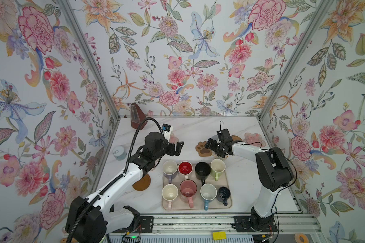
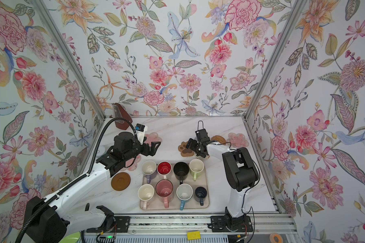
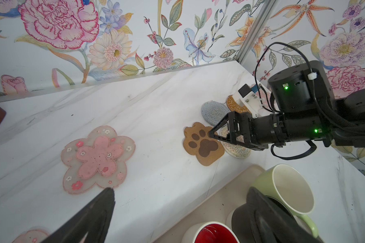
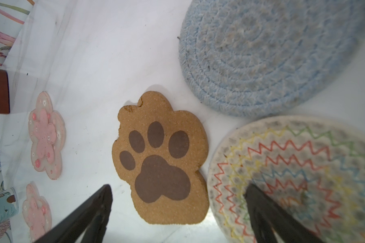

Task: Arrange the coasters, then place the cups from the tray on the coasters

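Beyond the tray (image 1: 197, 205), our left hand (image 3: 181, 189) and right hand (image 4: 178, 187) hang open, empty; the arranging step looks barely started, so next we pinch the paw-print coaster (image 4: 160, 162) by its edge.

The tray (image 1: 228, 176) is packed with mugs (image 1: 188, 188), tight gaps only. Open marble (image 3: 156, 126) between flower coaster (image 3: 97, 156) and paw coaster (image 3: 202, 143). Against the paw crowd grey coaster (image 4: 272, 54) and cream coaster (image 4: 293, 168), narrow gaps. Back-left corner taken by brown block (image 1: 137, 116).
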You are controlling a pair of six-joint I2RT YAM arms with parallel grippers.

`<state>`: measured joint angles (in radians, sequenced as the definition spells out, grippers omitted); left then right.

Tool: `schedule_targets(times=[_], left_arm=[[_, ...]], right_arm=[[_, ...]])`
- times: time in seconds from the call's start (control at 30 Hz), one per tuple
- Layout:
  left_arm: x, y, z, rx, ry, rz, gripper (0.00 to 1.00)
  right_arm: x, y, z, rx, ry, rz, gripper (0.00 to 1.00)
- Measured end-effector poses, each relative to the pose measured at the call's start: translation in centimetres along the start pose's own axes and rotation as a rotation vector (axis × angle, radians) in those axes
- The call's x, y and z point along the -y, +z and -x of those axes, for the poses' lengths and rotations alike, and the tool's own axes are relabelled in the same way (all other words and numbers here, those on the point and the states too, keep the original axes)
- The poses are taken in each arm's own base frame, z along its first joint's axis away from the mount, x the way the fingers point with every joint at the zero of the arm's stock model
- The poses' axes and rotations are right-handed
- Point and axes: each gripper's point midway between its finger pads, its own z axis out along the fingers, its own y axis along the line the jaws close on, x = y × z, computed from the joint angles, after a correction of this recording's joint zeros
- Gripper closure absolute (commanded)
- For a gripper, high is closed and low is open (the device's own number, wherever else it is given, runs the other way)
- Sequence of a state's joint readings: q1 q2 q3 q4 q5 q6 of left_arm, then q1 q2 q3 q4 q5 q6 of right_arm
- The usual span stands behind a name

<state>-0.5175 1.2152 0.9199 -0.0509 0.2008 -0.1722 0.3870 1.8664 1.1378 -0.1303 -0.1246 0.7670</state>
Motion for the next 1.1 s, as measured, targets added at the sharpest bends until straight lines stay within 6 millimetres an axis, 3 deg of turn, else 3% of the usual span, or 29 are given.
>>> schedule_targets(times=[0.23, 0.63, 1.1], left_arm=[[0.1, -0.3, 0.3, 0.009, 0.001, -0.001, 0.01], [0.1, -0.5, 0.5, 0.017, 0.002, -0.002, 0.01], [0.0, -0.6, 0.6, 0.022, 0.002, 0.004, 0.01]], right_arm=[[-1.0, 0.1, -0.8, -0.019, -0.008, 0.021, 0.01], [-4.6, 1.5, -1.9, -0.063, -0.035, 0.079, 0.01], [-9.4, 4.5, -0.5, -0.07, -0.062, 0.165, 0.01]])
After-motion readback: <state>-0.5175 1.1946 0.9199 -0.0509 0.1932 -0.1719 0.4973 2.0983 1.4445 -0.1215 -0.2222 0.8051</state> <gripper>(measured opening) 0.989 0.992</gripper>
